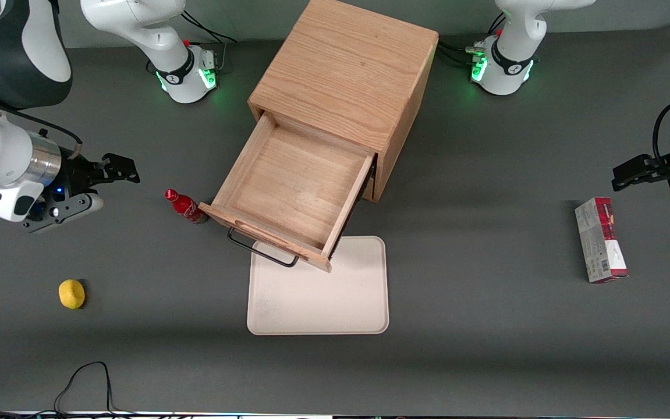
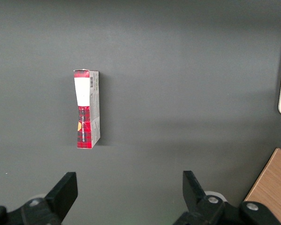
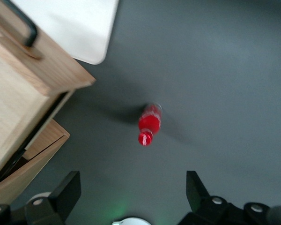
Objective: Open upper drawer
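Observation:
The upper drawer (image 1: 297,186) of the light oak cabinet (image 1: 346,75) stands pulled far out, showing its bare wooden inside. Its thin black wire handle (image 1: 260,249) hangs over the tray. In the right wrist view the drawer front (image 3: 51,65) and its handle (image 3: 23,21) show, with the lower drawer (image 3: 35,154) beneath. My gripper (image 1: 114,181) hovers above the table toward the working arm's end, well apart from the drawer. It is open (image 3: 131,192) with nothing between its fingers.
A small red bottle (image 1: 185,206) stands on the table beside the drawer's front corner, between it and my gripper. A cream tray (image 1: 335,297) lies in front of the cabinet. A yellow ball (image 1: 71,293) sits nearer the camera. A red-and-grey carton (image 1: 600,240) lies toward the parked arm's end.

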You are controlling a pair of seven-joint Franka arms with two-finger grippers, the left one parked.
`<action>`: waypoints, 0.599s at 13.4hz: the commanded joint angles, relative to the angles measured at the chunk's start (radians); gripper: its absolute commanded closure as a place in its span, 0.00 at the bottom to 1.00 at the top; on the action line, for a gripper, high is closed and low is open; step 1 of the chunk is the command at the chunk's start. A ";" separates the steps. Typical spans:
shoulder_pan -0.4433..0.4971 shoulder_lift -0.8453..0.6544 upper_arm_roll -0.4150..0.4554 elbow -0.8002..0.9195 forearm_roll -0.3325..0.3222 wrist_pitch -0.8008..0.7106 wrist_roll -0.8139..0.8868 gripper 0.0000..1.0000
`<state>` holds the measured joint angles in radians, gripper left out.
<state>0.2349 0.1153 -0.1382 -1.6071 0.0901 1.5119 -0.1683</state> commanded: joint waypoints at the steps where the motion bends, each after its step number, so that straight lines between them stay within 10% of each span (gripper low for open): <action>1: 0.017 -0.080 -0.024 -0.053 -0.033 -0.031 0.093 0.01; 8: 0.017 -0.244 -0.057 -0.218 -0.036 0.093 0.153 0.00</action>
<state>0.2375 -0.0485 -0.1998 -1.7373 0.0872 1.5619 -0.0537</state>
